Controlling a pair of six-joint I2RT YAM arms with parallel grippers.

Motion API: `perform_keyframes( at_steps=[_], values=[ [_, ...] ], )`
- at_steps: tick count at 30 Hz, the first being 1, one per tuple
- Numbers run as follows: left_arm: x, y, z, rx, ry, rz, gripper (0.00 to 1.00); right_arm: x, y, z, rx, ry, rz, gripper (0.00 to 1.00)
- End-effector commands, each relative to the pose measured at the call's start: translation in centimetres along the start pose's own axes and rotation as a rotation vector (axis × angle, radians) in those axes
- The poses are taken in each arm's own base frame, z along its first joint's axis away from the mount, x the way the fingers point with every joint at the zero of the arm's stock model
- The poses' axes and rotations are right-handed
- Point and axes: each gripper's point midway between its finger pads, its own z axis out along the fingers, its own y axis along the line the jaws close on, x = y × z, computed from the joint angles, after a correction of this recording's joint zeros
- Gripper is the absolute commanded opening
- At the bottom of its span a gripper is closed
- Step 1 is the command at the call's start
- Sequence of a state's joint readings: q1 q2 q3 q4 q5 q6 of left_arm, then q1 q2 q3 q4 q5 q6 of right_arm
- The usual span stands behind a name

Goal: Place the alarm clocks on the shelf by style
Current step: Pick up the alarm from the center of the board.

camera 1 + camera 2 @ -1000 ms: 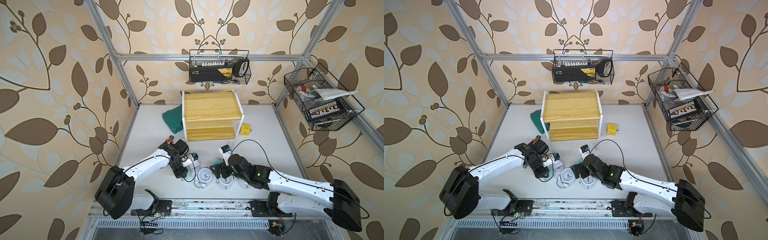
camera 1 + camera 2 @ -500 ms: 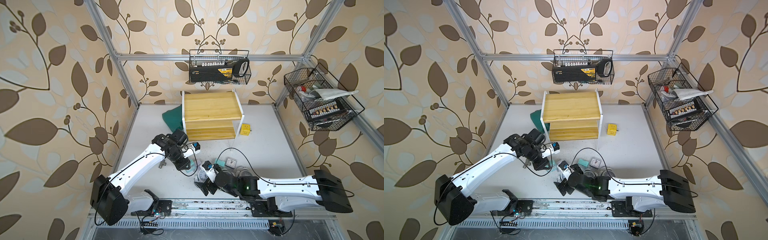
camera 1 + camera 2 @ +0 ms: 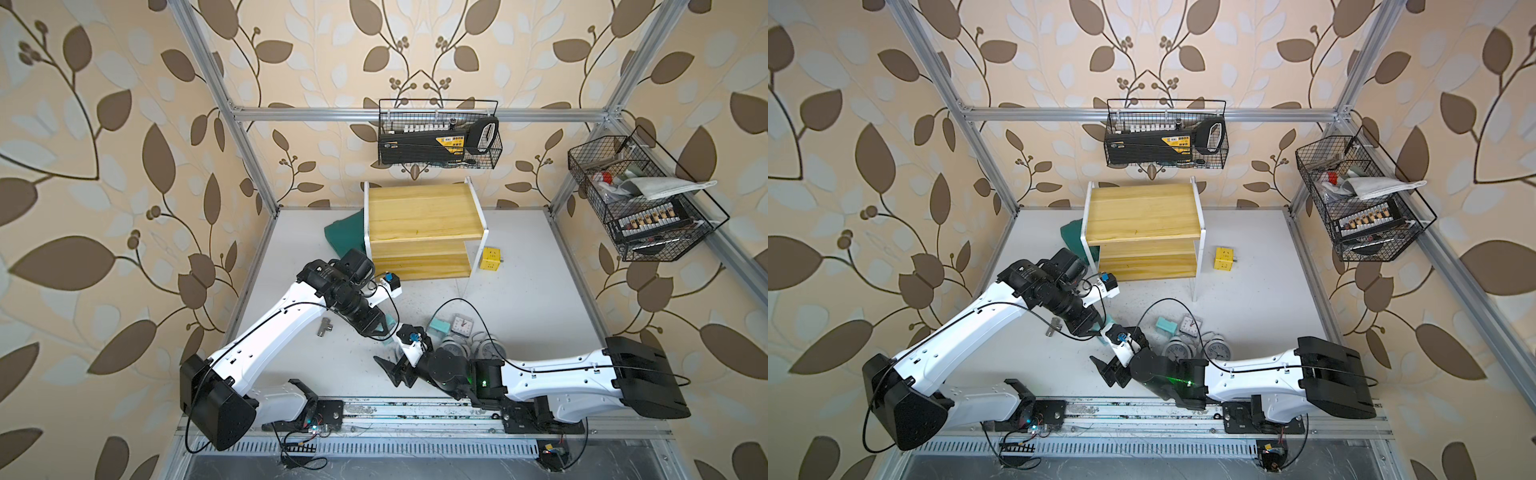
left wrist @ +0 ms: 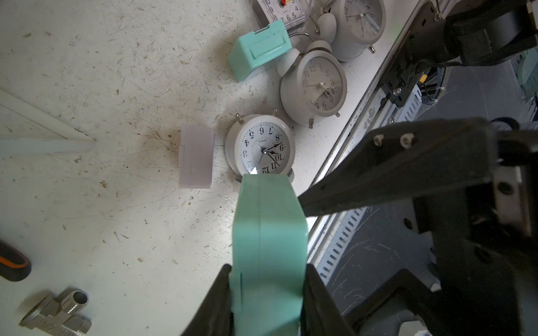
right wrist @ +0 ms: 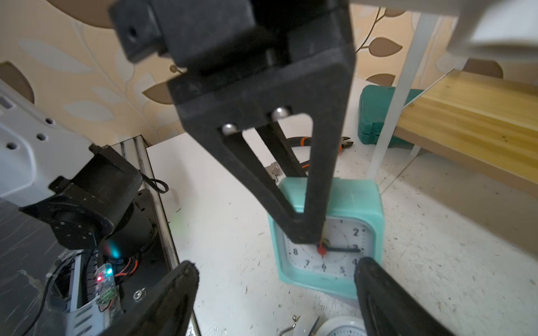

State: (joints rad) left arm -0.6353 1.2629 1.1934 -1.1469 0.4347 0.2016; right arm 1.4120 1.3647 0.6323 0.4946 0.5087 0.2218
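My left gripper is shut on a teal square alarm clock and holds it upright well above the table. My right gripper is open in front of that clock's dial, with nothing between its fingers. In the left wrist view three round white twin-bell clocks, a lilac clock, a second teal clock and a clear one lie on the table. The wooden shelf stands empty at the back, as both top views show.
A yellow cube socket sits right of the shelf and a dark green case on its left. A metal pipe fitting and orange-handled pliers lie on the left. Wire baskets hang on the walls. The arms' rail runs along the front.
My right arm has swung left along the front edge, away from the round clocks. My left gripper, still shut on the teal clock, has risen.
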Motion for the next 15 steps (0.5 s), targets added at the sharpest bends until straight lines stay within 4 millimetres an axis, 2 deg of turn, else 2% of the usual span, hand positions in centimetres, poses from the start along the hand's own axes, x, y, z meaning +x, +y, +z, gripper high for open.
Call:
perform_keyframes(
  at_steps=[1, 10, 15],
  values=[
    [0.0, -1.8, -0.3, 0.081, -0.005, -0.012, 0.29, -1.4, -0.6, 0.3, 0.049, -0.112, -0.012, 0.86],
    [0.5, -2.3, -0.3, 0.109, -0.011, 0.001, 0.30, -1.5, -0.9, 1.2, 0.083, -0.153, -0.035, 0.79],
    [0.8, -2.4, -0.1, 0.116, -0.008, 0.011, 0.30, -0.9, -2.0, 2.0, 0.105, -0.126, -0.012, 0.78]
  ],
)
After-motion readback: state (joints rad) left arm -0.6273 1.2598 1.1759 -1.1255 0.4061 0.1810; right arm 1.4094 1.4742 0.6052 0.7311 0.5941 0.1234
